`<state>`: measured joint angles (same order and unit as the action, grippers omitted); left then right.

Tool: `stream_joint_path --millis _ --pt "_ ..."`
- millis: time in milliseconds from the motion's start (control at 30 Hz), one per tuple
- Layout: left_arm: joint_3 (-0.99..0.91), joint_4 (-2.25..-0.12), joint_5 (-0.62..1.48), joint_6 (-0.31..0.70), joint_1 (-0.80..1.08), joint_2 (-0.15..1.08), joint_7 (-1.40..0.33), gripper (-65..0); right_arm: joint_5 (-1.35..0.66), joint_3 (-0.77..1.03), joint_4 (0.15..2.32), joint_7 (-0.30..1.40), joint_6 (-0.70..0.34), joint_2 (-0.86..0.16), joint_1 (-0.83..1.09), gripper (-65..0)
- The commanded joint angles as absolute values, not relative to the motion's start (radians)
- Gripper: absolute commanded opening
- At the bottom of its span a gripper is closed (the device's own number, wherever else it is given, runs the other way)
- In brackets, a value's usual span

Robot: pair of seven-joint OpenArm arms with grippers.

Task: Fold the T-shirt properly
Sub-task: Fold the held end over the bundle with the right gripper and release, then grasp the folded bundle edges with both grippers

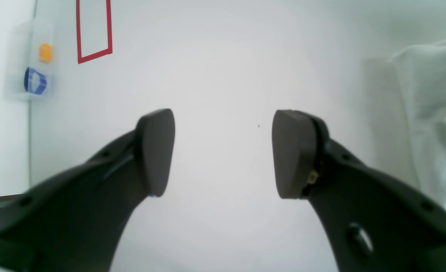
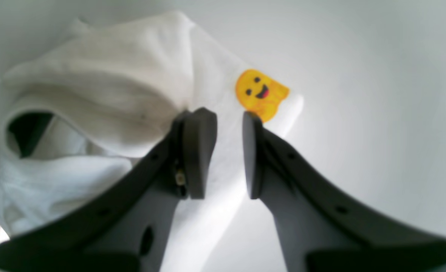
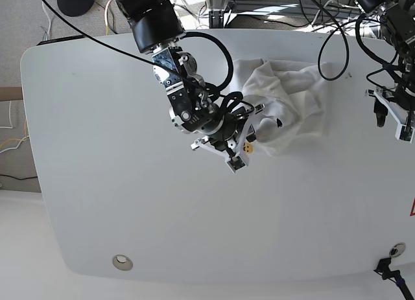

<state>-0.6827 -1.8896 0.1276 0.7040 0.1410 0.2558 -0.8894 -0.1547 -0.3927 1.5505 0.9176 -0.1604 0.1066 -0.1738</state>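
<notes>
**Right end effector at the T-shirt, left one away**

Your right arm reaches over the counter [image 3: 97, 183]. Its end effector [image 2: 228, 155] has the jaws narrowly apart, over a fold of the crumpled T-shirt [image 2: 106, 102] beside the yellow patch [image 2: 260, 94]; I cannot tell if it grips. Your left end effector [image 1: 223, 151] is released above bare counter, T-shirt well aside.

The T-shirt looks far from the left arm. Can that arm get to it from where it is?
Probably yes. The left gripper hangs open over bare table, touching nothing, and the crumpled T-shirt shows at the edge of its wrist view. Nothing lies between them, though reach can't be judged for certain.
</notes>
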Motion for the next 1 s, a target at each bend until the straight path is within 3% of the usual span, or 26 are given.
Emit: stream_joint_path --millis 0,433,533,700,967 --pt "-0.690 -1.906 0.134 0.698 0.133 0.274 -0.869 -26.7 -0.136 -0.410 1.546 0.898 -0.165 0.133 -0.197 -49.0" --pt "-0.691 -1.906 0.134 0.698 0.133 0.271 -0.869 -26.7 -0.140 -0.677 1.547 0.897 -0.166 0.157 -0.214 -48.9" --pt "-0.687 -1.906 0.134 0.698 0.133 0.271 -0.869 -26.7 -0.251 -0.739 1.596 0.897 -0.159 0.157 -0.236 -48.8" --pt "-0.684 -1.906 0.134 0.698 0.133 0.271 -0.869 -26.7 -0.403 -0.610 1.661 0.898 -0.157 0.157 -0.262 -49.0" --pt "-0.684 -1.906 0.134 0.698 0.133 0.271 -0.869 -26.7 -0.289 -0.536 1.658 0.898 -0.156 0.050 -0.263 -49.0"
